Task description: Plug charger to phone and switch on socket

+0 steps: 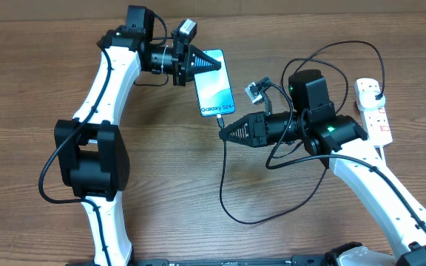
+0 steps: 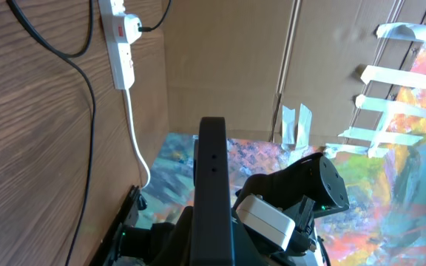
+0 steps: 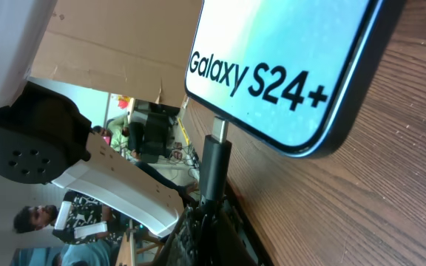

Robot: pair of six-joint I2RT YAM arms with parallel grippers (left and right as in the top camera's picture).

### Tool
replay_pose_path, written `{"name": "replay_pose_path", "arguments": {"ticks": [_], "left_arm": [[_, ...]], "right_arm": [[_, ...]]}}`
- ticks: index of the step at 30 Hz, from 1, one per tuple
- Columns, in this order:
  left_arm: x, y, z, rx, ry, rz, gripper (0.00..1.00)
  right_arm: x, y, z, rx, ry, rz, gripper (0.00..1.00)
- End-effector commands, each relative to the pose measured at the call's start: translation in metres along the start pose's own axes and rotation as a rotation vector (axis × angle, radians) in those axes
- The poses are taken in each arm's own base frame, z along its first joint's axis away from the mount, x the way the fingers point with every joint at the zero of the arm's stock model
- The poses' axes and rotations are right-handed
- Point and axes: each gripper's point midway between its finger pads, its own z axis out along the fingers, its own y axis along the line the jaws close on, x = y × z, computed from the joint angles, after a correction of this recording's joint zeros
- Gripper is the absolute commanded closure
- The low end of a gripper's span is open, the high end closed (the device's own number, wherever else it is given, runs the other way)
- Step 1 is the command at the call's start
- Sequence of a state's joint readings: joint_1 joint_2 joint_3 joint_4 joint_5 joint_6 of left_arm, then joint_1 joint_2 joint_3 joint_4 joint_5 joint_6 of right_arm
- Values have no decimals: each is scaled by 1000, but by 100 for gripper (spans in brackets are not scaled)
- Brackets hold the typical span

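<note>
**Charger tip set at the phone's lower edge**

The phone [image 1: 216,92] is held screen up above the desk [image 1: 168,170], near its middle. Its upper end is clamped by the left tool [image 1: 211,64], jaws together on it; the charger [image 3: 214,166] is pinched at its connector by the right tool [image 1: 223,134], the metal tip met with the phone's lower edge. The black cable is looped across to the socket [image 1: 373,109], found at the desk's right side, where the plug is seated.

phone [image 3: 287,66]: right wrist view only gets the bottom corner, rest runs off top and right
power strip [image 2: 122,52]: left wrist view chops its top end
switches [image 1: 379,118]: too tiny overhead to read
</note>
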State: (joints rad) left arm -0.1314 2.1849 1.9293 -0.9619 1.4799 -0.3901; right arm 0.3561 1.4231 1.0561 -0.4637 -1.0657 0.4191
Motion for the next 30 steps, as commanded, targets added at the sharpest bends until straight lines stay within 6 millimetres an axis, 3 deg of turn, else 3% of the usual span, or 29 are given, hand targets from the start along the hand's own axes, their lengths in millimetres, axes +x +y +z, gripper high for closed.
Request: {"name": "replay_pose_path", "arguments": {"ticks": [1,30], "left_arm": [[3,-13,3,27,18,15,96],[0,-13,-4,31,4,-4,96]], "right_arm": [[1,5,0,-13,2,-10,96],[3,4,0,-10,5,17,96]]}}
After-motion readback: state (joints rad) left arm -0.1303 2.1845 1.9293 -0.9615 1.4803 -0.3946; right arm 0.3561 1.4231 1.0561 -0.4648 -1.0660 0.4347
